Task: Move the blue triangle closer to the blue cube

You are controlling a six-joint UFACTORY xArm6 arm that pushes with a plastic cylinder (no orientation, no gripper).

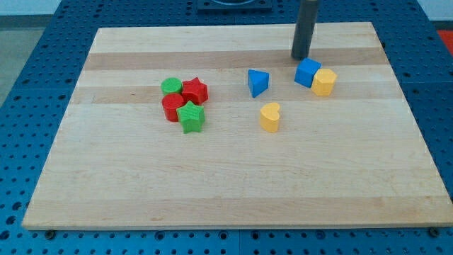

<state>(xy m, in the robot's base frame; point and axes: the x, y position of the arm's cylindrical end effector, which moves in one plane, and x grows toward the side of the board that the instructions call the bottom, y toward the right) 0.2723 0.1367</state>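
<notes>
The blue triangle (257, 82) lies on the wooden board (233, 177), above the board's middle. The blue cube (307, 72) sits to its right, about a block's width away, touching a yellow hexagon block (324, 82) on its right side. My tip (301, 57) is the lower end of the dark rod coming down from the view's top. It stands just above the blue cube, at its upper left edge, and up and to the right of the blue triangle.
A yellow heart block (270, 117) lies below the blue triangle. A tight cluster at the left holds a green cylinder (170, 87), a red star (195, 91), a red block (172, 108) and a green star (190, 117).
</notes>
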